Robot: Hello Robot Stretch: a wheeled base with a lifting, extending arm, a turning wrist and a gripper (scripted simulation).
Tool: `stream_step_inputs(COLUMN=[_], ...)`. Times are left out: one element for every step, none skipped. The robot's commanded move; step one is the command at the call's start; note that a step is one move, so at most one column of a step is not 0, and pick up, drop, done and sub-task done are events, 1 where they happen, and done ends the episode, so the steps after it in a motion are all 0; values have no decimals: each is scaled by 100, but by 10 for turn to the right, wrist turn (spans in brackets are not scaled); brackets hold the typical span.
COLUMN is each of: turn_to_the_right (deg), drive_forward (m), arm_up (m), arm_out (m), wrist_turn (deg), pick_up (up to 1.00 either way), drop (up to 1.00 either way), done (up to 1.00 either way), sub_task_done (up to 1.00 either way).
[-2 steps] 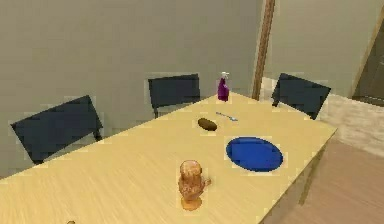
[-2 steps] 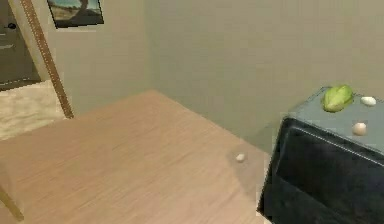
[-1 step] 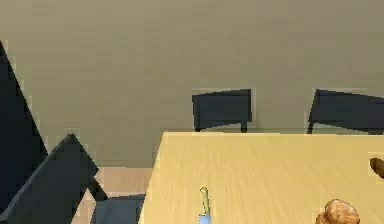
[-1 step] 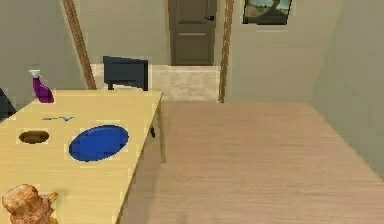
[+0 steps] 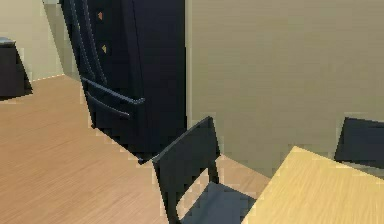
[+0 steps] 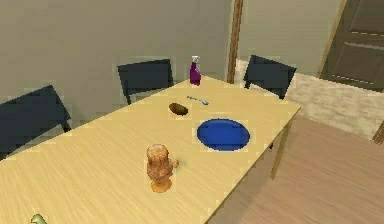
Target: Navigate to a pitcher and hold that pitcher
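Evidently approach nearly complete: amber vessel (image 6: 160, 167), likely the pitcher, stands on table (image 6: 90, 150). Next: reach for it. Gripper state cannot be told.

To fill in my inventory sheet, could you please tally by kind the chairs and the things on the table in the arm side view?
Dark chairs: 3
Amber pitcher: 1
Blue plate: 1
Purple bottle: 1
Small brown thing: 1
Pale utensil: 1
Small green thing: 1
Total: 9
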Motion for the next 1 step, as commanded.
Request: stream_step_inputs(turn_to_the_right=[0], drive_forward=[0], arm_up=[50], arm_out=[0], wrist_turn=[0], pick_up=[0], drop=[0], done=[0], sub_task_done=[0])
